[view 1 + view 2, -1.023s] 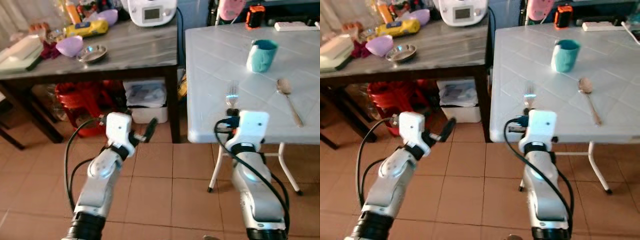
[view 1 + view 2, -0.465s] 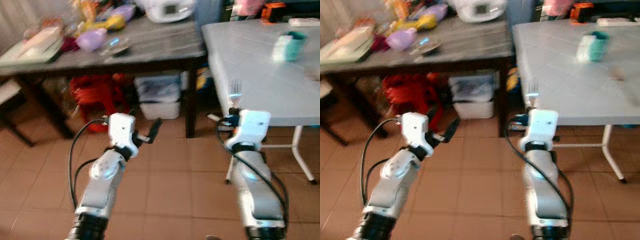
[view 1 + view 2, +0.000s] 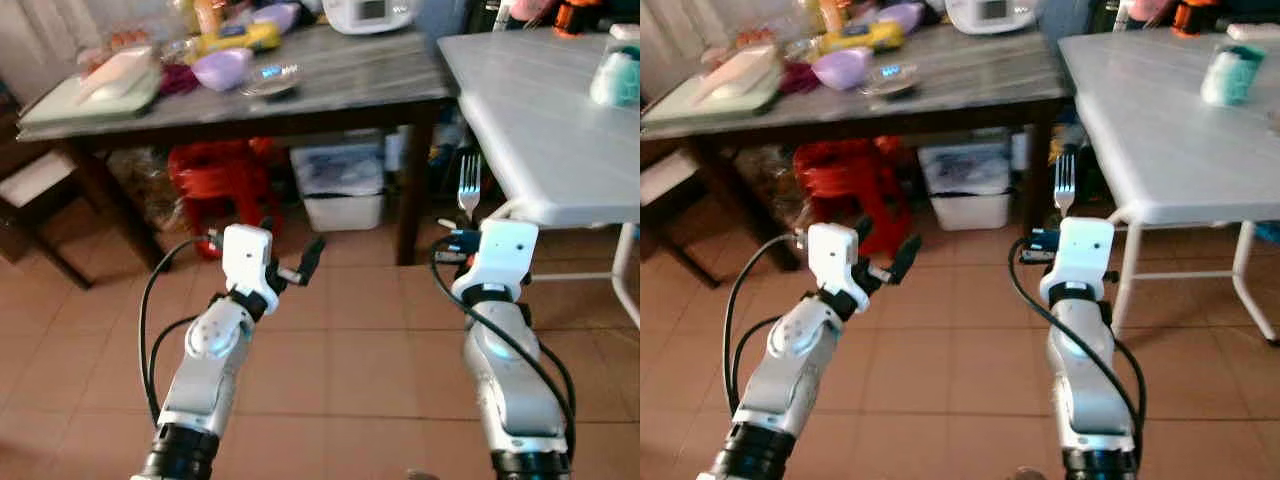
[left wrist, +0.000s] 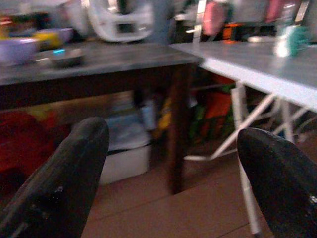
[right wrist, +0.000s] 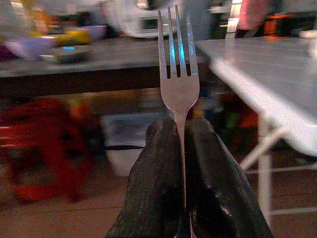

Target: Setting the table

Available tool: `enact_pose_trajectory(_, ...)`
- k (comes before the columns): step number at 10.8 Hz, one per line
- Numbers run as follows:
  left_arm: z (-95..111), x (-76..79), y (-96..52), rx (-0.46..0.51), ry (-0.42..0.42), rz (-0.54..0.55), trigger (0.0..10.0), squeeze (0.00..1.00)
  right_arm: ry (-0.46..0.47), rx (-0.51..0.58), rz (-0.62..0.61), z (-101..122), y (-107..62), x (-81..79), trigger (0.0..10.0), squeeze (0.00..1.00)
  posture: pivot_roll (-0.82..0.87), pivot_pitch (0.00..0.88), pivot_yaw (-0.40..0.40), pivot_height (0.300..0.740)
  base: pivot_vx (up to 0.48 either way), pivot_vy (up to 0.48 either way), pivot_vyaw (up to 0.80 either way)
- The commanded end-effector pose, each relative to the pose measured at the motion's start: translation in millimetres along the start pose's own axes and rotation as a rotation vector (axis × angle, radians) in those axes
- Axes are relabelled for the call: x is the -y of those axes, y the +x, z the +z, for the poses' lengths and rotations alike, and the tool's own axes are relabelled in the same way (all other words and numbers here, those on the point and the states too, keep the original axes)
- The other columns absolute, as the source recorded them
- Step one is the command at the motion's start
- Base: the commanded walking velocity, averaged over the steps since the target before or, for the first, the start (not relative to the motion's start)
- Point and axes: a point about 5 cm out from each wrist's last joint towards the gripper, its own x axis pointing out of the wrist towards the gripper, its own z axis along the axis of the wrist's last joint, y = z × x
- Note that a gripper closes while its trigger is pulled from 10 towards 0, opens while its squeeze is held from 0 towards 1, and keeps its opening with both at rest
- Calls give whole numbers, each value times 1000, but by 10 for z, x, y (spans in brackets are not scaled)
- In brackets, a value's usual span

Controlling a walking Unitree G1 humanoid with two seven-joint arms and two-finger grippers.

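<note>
My right gripper (image 5: 179,148) is shut on a silver fork (image 5: 177,74), tines pointing up. In the eye views the fork (image 3: 468,185) stands above my right wrist, just off the near left corner of the white table (image 3: 545,140). A teal cup (image 3: 616,78) stands on that table at the far right. My left gripper (image 4: 168,163) is open with nothing between its fingers (image 4: 64,173). It hangs over the tiled floor, its fingers (image 3: 308,259) pointing toward the dark table (image 3: 340,85).
The dark table carries a purple bowl (image 3: 222,68), a metal bowl (image 3: 268,77), a yellow packet (image 3: 235,38), a white appliance (image 3: 372,12) and a tray (image 3: 95,85). Beneath it sit a red stool (image 3: 222,180) and a white box (image 3: 342,185).
The camera has swung left and back, so both tables shifted right and farther off. The spoon on the white table has left the view. Both grippers hold as before.
</note>
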Motion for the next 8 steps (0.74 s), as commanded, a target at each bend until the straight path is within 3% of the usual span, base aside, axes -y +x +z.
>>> enact_pose_trajectory(1, 24, -46, -10, 9, 20, 22, 10000, 0, 5, 21, 26, 39, 2, -70, 10000, 0, -188, 83, 122, 740, 0, 0, 0)
enact_pose_trajectory(6, 49, -22, -3, 27, -29, 4, 10000, 0, -3, 26, 41, 37, 11, -96, 10000, 0, -193, 81, 118, 740, 0, 0, 0)
enact_pose_trajectory(8, 49, -15, -7, 28, -30, -4, 10000, 0, -6, 27, 44, 33, 18, -90, 10000, 0, -193, 78, 117, 740, 294, 0, 0)
